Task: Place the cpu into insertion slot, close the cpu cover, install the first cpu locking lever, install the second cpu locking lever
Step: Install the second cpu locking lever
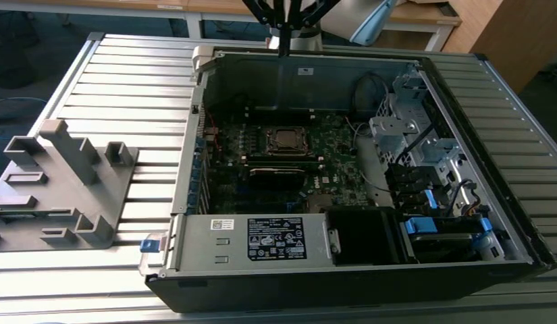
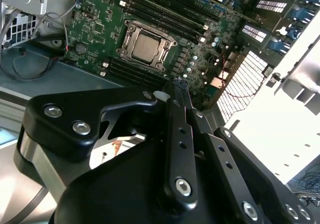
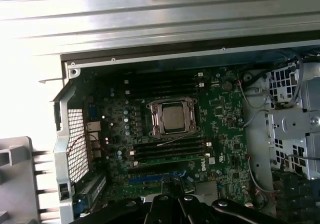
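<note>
Cpu (image 3: 173, 117) is sitting framed by the cpu cover (image 3: 172, 103), ready for locking; claw (image 2: 176, 86) is hovering above, clenched and empty.

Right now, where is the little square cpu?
The cpu sits in its motherboard socket under the cpu cover, left of centre in the exterior view, beside the memory slots.

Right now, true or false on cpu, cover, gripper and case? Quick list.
1. The cpu sits in the motherboard socket. True.
2. The cpu cover stands upright, swung open. False: it lies flat, framing the chip.
3. The gripper holds the cpu. False: it is above the board, away from the socket, holding nothing visible.
4. The computer case lies open on a slatted metal table. True.
5. The power supply covers the socket. False: it sits apart, at the case edge.
</note>
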### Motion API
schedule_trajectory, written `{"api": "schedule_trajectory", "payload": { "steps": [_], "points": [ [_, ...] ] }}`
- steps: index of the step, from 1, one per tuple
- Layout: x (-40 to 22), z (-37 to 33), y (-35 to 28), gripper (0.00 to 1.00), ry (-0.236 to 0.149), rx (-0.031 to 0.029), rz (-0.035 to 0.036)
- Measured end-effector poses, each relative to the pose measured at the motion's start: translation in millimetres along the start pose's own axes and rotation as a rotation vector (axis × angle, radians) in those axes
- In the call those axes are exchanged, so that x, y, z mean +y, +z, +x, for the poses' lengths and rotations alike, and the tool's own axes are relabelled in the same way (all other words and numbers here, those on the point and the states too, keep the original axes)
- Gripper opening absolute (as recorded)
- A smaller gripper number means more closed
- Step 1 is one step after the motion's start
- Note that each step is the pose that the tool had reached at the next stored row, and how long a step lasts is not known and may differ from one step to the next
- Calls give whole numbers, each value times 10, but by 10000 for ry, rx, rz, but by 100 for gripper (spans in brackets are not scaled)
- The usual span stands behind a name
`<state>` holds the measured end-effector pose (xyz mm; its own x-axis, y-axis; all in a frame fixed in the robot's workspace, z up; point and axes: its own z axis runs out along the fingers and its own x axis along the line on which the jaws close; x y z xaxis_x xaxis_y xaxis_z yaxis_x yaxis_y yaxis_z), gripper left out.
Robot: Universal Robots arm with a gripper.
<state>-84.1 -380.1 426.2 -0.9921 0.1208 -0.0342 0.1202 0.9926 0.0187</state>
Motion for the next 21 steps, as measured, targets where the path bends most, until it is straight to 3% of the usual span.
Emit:
{"api": "schedule_trajectory", "payload": {
  "steps": [21],
  "points": [
    [-1,3,80,10,0,0,0]
  ]
}}
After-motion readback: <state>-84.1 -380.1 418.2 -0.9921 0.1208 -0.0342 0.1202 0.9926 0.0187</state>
